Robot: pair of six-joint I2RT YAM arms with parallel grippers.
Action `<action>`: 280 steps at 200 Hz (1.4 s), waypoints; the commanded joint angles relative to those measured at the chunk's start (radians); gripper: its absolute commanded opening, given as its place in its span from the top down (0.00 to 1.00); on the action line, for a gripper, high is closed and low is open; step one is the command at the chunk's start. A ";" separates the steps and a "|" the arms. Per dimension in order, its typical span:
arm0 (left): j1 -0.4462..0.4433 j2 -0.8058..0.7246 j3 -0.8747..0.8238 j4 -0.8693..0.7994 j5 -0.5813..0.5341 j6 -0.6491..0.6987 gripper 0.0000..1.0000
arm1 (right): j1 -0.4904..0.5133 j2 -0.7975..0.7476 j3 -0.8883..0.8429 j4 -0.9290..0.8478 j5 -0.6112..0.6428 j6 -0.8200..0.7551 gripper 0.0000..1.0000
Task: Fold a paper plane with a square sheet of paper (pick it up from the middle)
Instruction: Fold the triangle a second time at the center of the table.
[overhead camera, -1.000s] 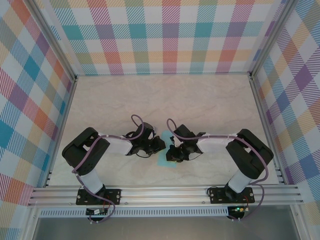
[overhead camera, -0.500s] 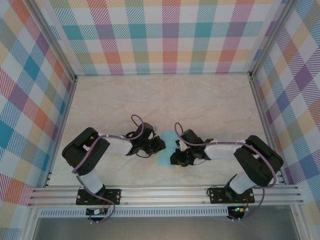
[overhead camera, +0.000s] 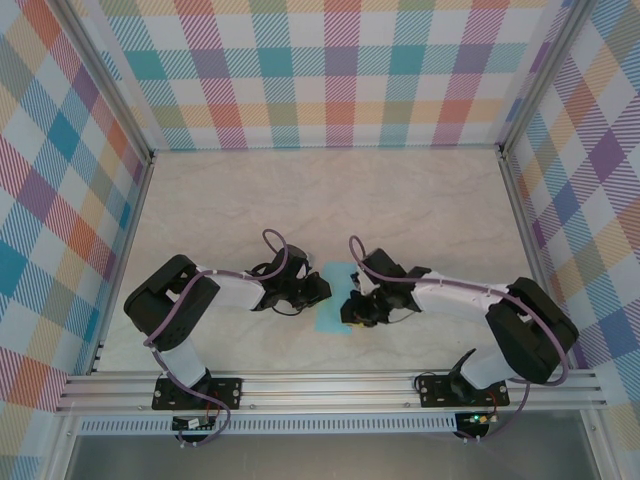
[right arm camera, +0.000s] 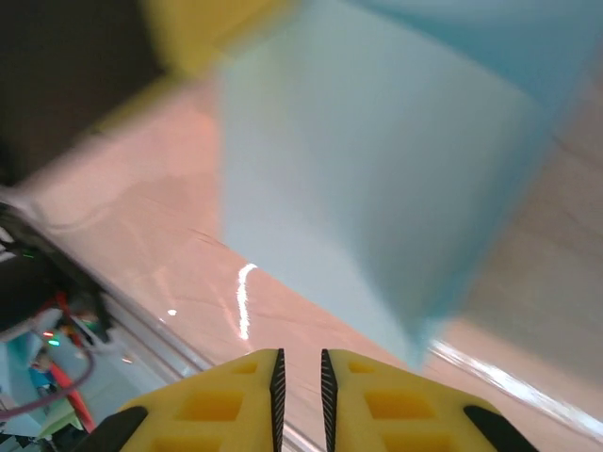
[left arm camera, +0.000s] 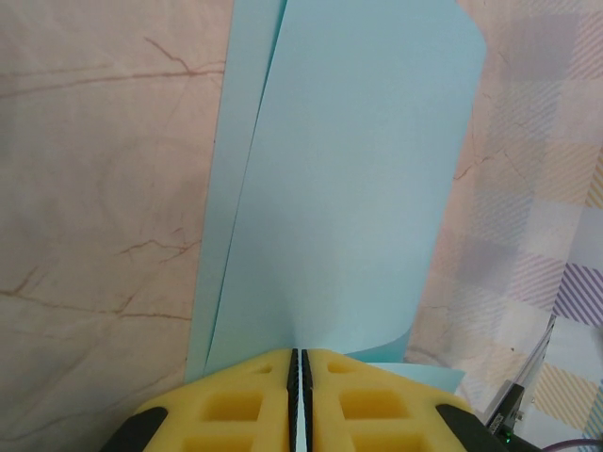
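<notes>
Two layers of the thin light blue sheet of paper (left arm camera: 358, 188) show, folded over on the pale marbled surface (left arm camera: 94, 188) between my two arms. I have the left jaws resting nearly shut on top of it. The right jaws hang near it, narrowly apart, holding nothing.

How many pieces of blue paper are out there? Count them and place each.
1. The blue sheet, folded over, sits on the table, the left gripper's fingertips resting on top. Another could hide beneath it.
</notes>
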 commanded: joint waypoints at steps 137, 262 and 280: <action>-0.011 0.020 -0.039 -0.099 -0.087 0.023 0.87 | -0.008 0.252 0.075 0.074 0.023 0.049 0.85; -0.012 0.005 -0.031 -0.117 -0.084 0.027 0.87 | -0.009 0.015 -0.177 0.016 -0.035 -0.003 0.77; -0.010 -0.015 -0.030 -0.120 -0.079 0.026 0.86 | -0.009 -0.036 -0.167 -0.030 -0.002 -0.001 0.76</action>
